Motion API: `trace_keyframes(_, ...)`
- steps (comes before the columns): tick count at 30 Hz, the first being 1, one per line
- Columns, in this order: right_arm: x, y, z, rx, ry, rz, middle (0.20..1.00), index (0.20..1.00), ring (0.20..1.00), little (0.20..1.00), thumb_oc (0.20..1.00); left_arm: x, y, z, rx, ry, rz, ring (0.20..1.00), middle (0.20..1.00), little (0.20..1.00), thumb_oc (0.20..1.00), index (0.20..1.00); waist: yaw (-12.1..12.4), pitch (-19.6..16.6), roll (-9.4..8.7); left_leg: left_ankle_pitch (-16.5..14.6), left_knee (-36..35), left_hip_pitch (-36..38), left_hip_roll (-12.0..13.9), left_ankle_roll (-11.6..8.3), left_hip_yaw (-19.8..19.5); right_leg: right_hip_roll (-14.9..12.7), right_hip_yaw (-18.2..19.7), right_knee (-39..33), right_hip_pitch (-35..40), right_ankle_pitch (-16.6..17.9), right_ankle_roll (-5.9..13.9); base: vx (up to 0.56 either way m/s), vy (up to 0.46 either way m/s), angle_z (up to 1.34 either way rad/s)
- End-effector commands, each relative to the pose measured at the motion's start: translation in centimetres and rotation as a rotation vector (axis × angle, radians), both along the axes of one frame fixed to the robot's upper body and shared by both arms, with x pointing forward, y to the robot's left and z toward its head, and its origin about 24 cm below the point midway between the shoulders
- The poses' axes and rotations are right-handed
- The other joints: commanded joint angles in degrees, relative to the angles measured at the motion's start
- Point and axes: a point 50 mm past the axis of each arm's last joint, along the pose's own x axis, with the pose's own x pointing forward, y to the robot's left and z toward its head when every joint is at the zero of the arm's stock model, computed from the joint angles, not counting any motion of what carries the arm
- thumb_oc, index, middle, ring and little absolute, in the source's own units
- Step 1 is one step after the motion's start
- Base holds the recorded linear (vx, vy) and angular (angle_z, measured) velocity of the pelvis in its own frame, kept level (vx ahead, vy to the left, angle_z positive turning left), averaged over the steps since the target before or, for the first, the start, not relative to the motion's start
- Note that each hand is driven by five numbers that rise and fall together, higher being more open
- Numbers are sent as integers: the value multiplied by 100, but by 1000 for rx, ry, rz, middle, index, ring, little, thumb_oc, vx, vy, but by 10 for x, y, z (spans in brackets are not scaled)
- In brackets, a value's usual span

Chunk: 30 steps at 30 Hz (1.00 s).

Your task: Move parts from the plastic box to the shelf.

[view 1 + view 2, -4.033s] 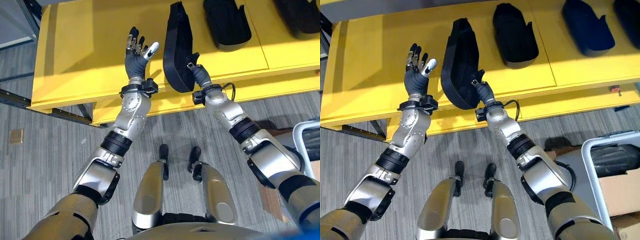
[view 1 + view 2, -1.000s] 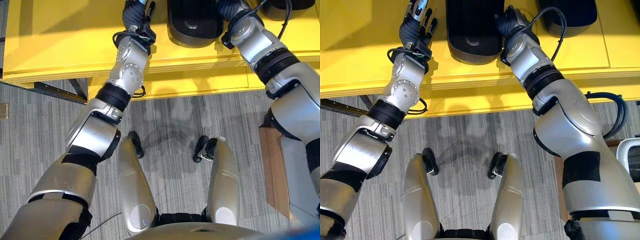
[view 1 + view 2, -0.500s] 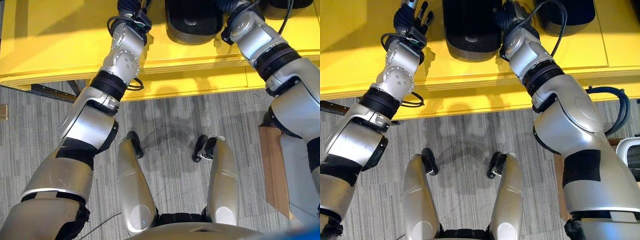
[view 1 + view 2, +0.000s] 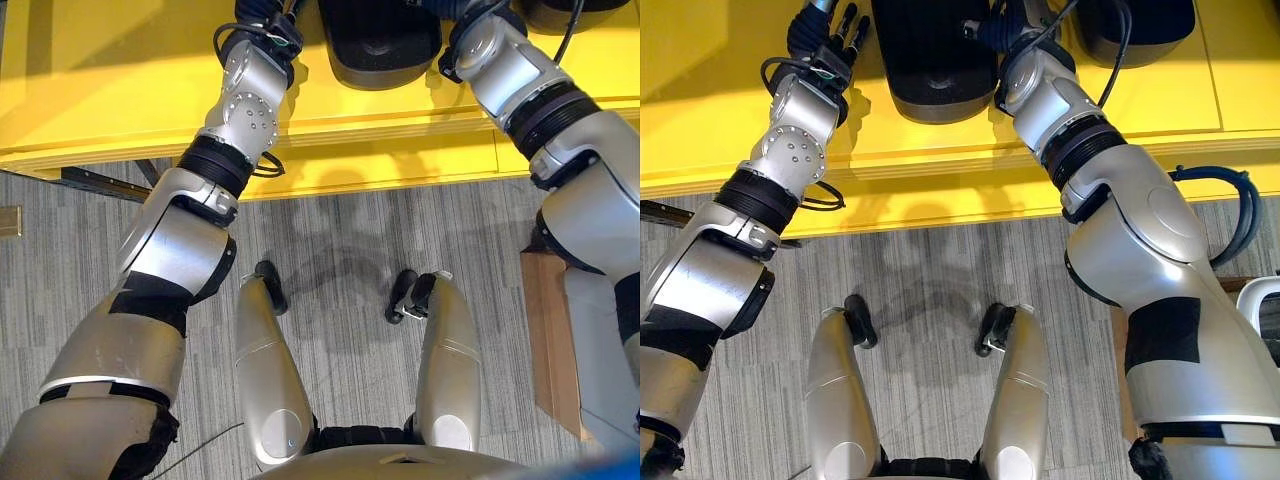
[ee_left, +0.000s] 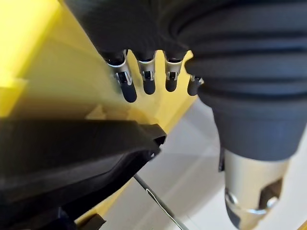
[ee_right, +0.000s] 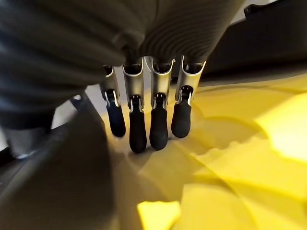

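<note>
A black moulded part [image 4: 935, 60] lies flat on the yellow shelf [image 4: 700, 110], between my two hands. My left hand [image 4: 825, 35] is above the shelf just left of the part, fingers [image 5: 144, 79] straight and open. The part's dark edge [image 5: 72, 153] shows beside them. My right hand [image 4: 1002, 22] sits at the part's right side, its fingers [image 6: 144, 124] straight over the yellow surface and holding nothing. The part's black wall [image 6: 57, 182] stands close beside them.
A second black part [image 4: 1140, 25] lies on the shelf to the right. The shelf's front lip [image 4: 380, 135] runs across below both wrists. A brown board [image 4: 545, 330] and a white box corner [image 4: 1262, 300] stand on the grey floor at right.
Four seconds ago my right hand held the part on its edge at the shelf's front. It now lies flat, further in. Both arms have reached deeper, and the camera has shifted.
</note>
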Motion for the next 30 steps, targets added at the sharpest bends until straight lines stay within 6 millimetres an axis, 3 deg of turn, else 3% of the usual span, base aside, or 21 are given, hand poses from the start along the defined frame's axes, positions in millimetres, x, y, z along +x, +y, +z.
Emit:
trace_keyframes(1, -15, 9, 49, 49, -143, -9, 1000, 1000, 1000, 1000, 1000, -12, -5, 44, -2, -144, -21, 1000, 1000, 1000, 1000, 1000, 20, -348, 165, -758, 411, 166, 47, 177, 77, 335, 75, -535, 354, 196, 197, 0, 0, 0)
trace_keyframes(4, -14, 8, 47, 89, -162, -14, 1000, 1000, 1000, 1000, 1000, -11, -5, 43, 0, -146, -23, 1000, 1000, 1000, 1000, 1000, 15, -345, 175, -755, 407, 167, 44, 180, 79, 344, 81, -541, 356, 197, 194, -11, 2, 0)
trace_keyframes(8, -16, 10, 46, 361, -225, 57, 1000, 1000, 1000, 1000, 1000, -11, -6, 43, -2, -148, -18, 1000, 1000, 1000, 1000, 1000, -29, -344, 196, -743, 348, 243, 41, 170, 117, 359, 120, -594, 424, 197, 197, -9, 5, 0)
trace_keyframes(16, -18, 14, 38, 634, -323, 179, 1000, 1000, 1000, 1000, 1000, -11, -14, 32, -5, -142, -14, 1000, 1000, 1000, 1000, 1000, -102, -358, 246, -747, 215, 431, -11, 196, 207, 350, 190, -665, 547, 179, 208, -5, 17, 0)
trace_keyframes(24, -33, 23, 47, 623, -521, 304, 1000, 1000, 1000, 1000, 1000, -11, -18, 21, 14, -147, 15, 1000, 1000, 1000, 1000, 1000, -178, -416, 275, -715, -54, 738, -82, 197, 340, 383, 262, -869, 774, 209, 266, -9, 39, -3)
trace_keyframes(30, -39, 30, 40, 606, -538, 423, 1000, 1000, 1000, 1000, 1000, -11, -15, 7, 26, -139, 64, 1000, 1000, 1000, 1000, 1000, -211, -511, 265, -630, -457, 1117, -179, 173, 496, 388, 231, -1181, 1095, 256, 336, -1, 5, 2)
